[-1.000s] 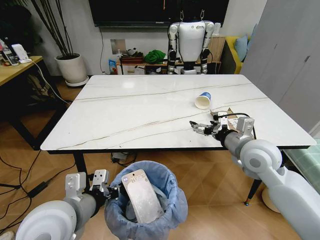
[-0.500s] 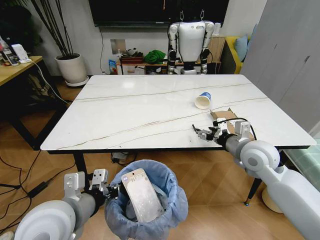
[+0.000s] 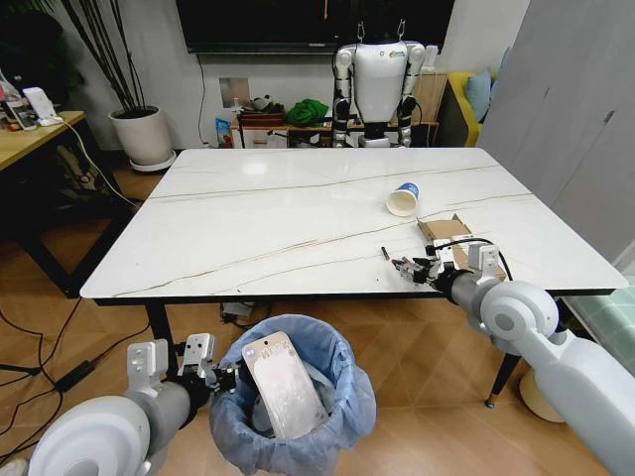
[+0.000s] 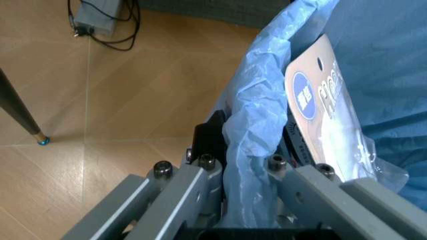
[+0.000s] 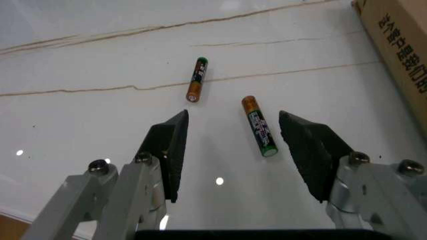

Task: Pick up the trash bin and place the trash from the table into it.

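**Right gripper lined up over a battery while the left holds the bin**

Head view: the trash bin (image 3: 294, 397) sits low at the near edge of the table (image 3: 248, 218), its blue liner open and a flat white packet standing inside. The left gripper (image 3: 213, 377) is at the bin's left rim. The right gripper (image 3: 409, 267) rests low over the table's near right part, close to the front edge. Just beyond it lie the flat cardboard box (image 3: 446, 230) and, farther off, the paper cup (image 3: 403, 198) on its side.

Left wrist view: the left gripper's fingers (image 4: 212, 135) are clamped on the bin's rim, liner bunched between them.

Right wrist view: the right gripper's jaws stand spread apart, holding nothing. One battery (image 5: 258, 126) lies between the fingertips, nearer the right-hand finger, its long axis running roughly along the reach and so across the closing line. A second battery (image 5: 197, 79) lies farther out, beyond the fingertips. The left arm is clearly the nearer one.
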You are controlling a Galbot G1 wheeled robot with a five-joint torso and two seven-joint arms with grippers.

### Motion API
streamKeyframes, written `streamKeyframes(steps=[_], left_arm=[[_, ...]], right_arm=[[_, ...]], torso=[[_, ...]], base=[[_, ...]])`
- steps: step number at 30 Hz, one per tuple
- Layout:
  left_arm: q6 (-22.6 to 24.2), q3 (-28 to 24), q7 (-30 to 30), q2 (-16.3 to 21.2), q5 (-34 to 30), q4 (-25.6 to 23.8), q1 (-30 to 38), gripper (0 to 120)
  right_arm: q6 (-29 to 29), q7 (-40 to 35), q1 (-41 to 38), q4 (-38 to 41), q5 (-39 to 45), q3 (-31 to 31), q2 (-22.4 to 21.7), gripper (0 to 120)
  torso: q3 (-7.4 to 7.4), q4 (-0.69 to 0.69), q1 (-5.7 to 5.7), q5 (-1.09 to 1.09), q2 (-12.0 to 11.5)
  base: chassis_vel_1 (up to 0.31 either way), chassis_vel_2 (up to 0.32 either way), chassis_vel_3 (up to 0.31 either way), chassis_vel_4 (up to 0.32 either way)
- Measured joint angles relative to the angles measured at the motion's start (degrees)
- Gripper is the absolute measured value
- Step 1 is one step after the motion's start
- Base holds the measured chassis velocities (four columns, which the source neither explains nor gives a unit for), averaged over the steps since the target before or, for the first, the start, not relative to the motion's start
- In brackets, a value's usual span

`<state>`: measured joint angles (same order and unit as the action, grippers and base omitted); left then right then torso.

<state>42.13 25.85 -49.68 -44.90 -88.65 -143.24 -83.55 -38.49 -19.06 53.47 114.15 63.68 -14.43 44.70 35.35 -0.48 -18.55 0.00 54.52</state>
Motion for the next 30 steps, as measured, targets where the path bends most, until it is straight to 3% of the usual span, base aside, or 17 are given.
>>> streamKeyframes(steps=[8, 10, 16, 26, 30], left_arm=[[0.0, 0.0, 0.4, 0.1, 0.0, 0.0, 0.4, 3], [0.0, 0.0, 0.5, 0.0, -0.1, 0.0, 0.5, 3], [0.0, 0.1, 0.9, 0.3, -0.2, 0.0, 0.8, 3], [0.0, 0.2, 1.4, 0.4, -0.4, 0.0, 1.7, 3], [0.0, 0.2, 1.5, 0.4, -0.4, 0.0, 1.8, 3]], right_arm=[[0.0, 0.3, 0.0, -0.7, 0.0, 0.0, -0.1, 38], [0.0, 0.5, 0.0, -0.9, -0.1, 0.0, -0.1, 27], [0.1, 1.0, 0.0, -1.3, -0.5, 0.1, -0.1, 13], [0.2, 1.7, 0.0, -1.6, -1.3, 0.3, -0.1, 10], [0.2, 2.1, 0.0, -1.7, -1.9, 0.5, -0.1, 3]], torso=[[0.00, 0.00, 0.00, 0.00, 0.0], [0.00, 0.00, 0.00, 0.00, 0.0], [0.00, 0.00, 0.00, 0.00, 0.0], [0.00, 0.00, 0.00, 0.00, 0.0], [0.00, 0.00, 0.00, 0.00, 0.0]], base=[[0.000, 0.000, 0.000, 0.000], [0.000, 0.000, 0.000, 0.000], [0.000, 0.000, 0.000, 0.000], [0.000, 0.000, 0.000, 0.000], [0.000, 0.000, 0.000, 0.000]])
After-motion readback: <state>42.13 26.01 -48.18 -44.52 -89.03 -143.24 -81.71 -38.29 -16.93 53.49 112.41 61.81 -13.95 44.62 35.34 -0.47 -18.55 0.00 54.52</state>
